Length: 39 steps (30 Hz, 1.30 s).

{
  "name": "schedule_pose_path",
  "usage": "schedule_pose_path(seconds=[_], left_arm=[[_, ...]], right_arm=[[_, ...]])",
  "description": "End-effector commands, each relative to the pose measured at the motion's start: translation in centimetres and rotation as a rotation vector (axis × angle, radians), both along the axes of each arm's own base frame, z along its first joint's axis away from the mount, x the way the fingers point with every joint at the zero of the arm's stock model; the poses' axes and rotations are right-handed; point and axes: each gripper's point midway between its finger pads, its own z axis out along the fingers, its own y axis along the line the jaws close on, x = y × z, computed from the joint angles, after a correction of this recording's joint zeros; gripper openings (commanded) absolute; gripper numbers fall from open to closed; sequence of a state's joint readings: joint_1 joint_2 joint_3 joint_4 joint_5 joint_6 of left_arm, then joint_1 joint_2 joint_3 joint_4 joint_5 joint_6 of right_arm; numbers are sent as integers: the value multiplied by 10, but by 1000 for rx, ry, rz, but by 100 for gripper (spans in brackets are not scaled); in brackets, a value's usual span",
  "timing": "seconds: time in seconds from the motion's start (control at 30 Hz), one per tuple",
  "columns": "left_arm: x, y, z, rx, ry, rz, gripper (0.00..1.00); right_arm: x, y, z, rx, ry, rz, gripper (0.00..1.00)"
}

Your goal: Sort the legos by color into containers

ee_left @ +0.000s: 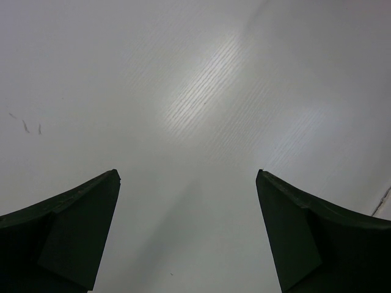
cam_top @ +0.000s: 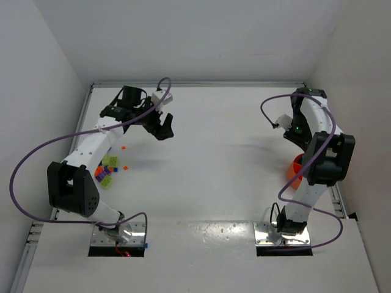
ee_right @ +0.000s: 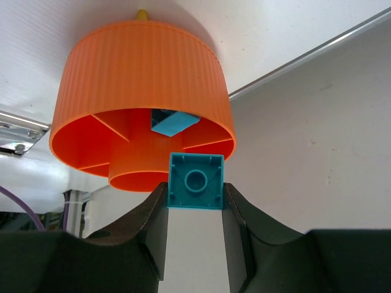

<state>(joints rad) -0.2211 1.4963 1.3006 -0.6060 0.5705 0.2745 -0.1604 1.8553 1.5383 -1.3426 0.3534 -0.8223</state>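
The overhead view gives only a sliver of the orange bowl (cam_top: 295, 171) behind the right arm (cam_top: 324, 159). Far to the left of the bowl, a loose heap of bricks (cam_top: 107, 173) lies beside the left arm (cam_top: 91, 146), in purple, lime and orange. Only the right wrist view shows the bowl close up: a ribbed outer wall, a round middle cup and dividing walls running out from it. A blue brick (ee_right: 175, 122) sits in one ring compartment. The right gripper (ee_right: 195, 198) pinches a cyan brick (ee_right: 195, 181) between its fingers, in front of the middle cup's rim; whether the two touch cannot be told. The brick's hollow side faces the camera. The left gripper (cam_top: 162, 125), well apart from the bowl, spreads its fingers wide around nothing, over bare white table (ee_left: 201, 91).
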Motion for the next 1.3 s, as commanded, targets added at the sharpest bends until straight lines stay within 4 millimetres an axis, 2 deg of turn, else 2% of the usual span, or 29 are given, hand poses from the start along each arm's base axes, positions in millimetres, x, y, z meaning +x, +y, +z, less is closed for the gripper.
schedule_pose_path(seconds=[0.0,0.37,1.03,1.2,1.27], left_arm=[[5,-2,14,-25,-17,0,100],[5,0,10,-27,2,3,100],[6,2,9,-32,13,6,100],[7,2,6,-30,22,6,100],[7,2,6,-30,22,6,100]], right_arm=[[-11,1,11,5,25,-30,3],[-14,-2,-3,-3,75,-68,3],[-15,-15,-13,-41,113,-113,7],[-15,-15,-15,-41,121,-122,15],[-13,-18,-16,-41,118,-131,22]])
